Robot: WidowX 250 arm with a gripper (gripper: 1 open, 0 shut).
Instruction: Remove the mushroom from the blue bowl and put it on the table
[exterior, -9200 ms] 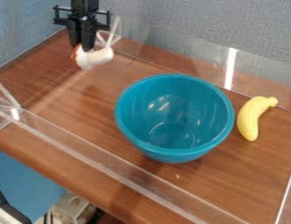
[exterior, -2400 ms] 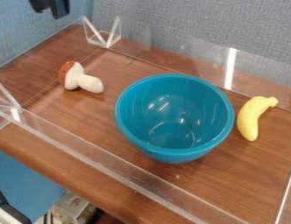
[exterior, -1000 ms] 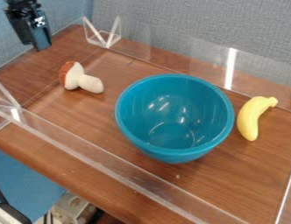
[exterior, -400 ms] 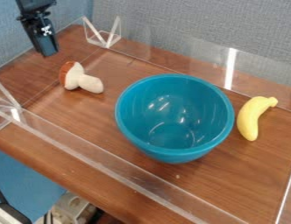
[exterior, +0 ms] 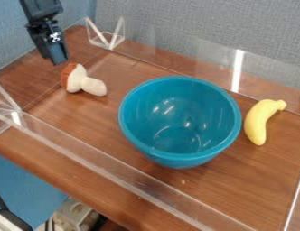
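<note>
The mushroom [exterior: 82, 82] lies on its side on the table [exterior: 68, 122], left of the blue bowl [exterior: 181, 120] and outside it. Its orange-brown cap points to the back left and its cream stem towards the bowl. The teal bowl stands upright in the middle of the table with nothing inside. My gripper [exterior: 53, 57] hangs at the back left, above and just behind the mushroom, with its dark fingers pointing down. It is open, holds nothing and is apart from the mushroom.
A yellow banana [exterior: 262, 120] lies to the right of the bowl. Low clear acrylic walls [exterior: 104, 167] run round the table's edges, with a clear corner bracket [exterior: 107, 34] at the back left. Bare wood shows in front of the mushroom.
My gripper has come down and to the right, from the far back-left corner towards the mushroom. Mushroom, bowl and banana have not moved.
</note>
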